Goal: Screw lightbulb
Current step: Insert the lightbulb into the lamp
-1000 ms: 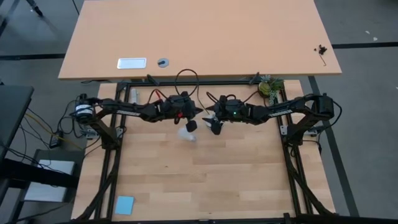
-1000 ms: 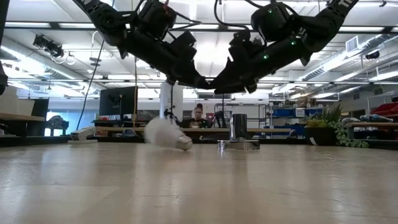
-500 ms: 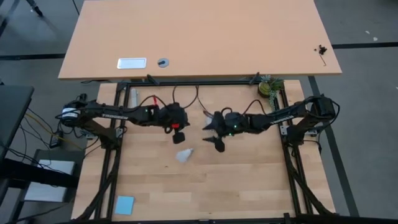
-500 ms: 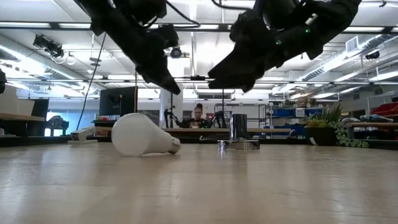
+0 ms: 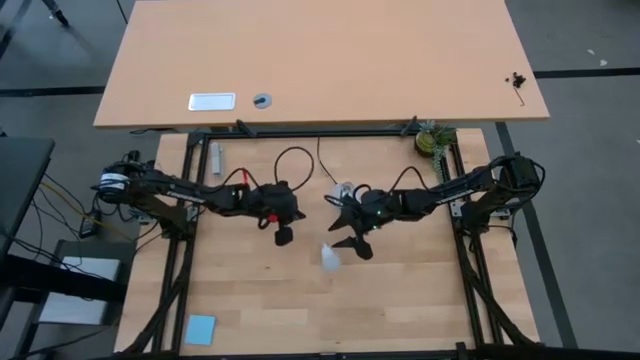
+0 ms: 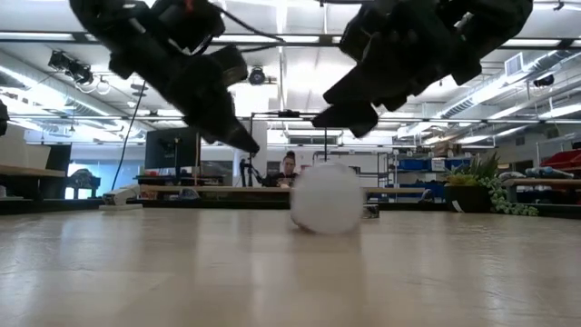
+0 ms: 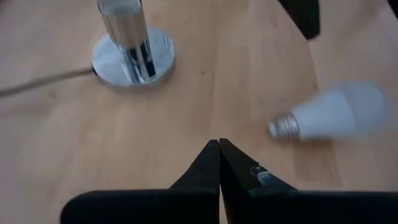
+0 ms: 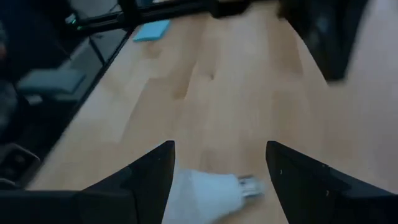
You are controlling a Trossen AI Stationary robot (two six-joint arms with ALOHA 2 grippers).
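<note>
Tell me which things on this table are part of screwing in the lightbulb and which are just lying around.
Part of the job:
- lightbulb, loose on the table
- chrome socket base with its cord
- left gripper, shut
- right gripper, open over the bulb

Just lying about:
- blue pad
- small plant

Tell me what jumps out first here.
The lightbulb lies loose on its side on the wooden table, held by neither arm. The right gripper hangs just over it, fingers spread wide; the left gripper is shut nearby. The chrome socket stand waits bulbless behind them.
</note>
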